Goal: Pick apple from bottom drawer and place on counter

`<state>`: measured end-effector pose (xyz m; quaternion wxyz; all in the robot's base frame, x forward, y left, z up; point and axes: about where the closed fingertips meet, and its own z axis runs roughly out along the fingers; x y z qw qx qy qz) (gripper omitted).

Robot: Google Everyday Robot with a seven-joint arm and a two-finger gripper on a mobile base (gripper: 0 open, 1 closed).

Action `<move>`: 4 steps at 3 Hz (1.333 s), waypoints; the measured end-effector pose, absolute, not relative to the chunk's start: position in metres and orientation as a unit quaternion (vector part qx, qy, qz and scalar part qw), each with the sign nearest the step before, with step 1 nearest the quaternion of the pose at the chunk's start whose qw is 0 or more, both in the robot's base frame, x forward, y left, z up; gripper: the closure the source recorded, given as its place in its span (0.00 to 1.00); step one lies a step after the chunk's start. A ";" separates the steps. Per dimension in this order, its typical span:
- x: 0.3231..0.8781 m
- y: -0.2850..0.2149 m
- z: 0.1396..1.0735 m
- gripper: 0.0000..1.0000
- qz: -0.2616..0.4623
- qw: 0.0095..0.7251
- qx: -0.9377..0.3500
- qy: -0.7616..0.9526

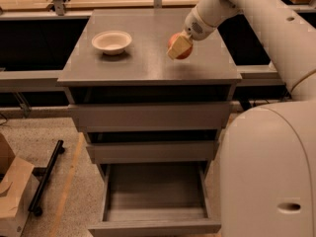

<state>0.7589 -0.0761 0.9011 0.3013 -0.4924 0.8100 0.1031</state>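
Releasing one apple (pixel 187 52) from opening end effector (pixel 178 47) above table (pixel 148 65), near one bowl (pixel 112 42); below, three drawers, bottom drawer (pixel 155 204) pulled wide open.

Round red apple (pixel 174 39) being released from the gripper (pixel 179 48); matte-grey counter (pixel 143 63) directly beneath the gripper; bottom drawer (pixel 155 226) pulled open, well below it.

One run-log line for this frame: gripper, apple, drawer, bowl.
gripper: opening around apple, over counter | bottom drawer: open, no apple inside | cream bowl: on counter, apart from apple | release: under way
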 end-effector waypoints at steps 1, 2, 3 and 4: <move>0.776 -0.076 0.887 0.35 0.127 0.307 -0.468 0.819; 0.786 -0.072 0.879 0.04 0.145 0.310 -0.458 0.820; 0.789 -0.068 0.879 0.00 0.152 0.313 -0.458 0.818; 0.790 -0.068 0.879 0.00 0.152 0.314 -0.458 0.818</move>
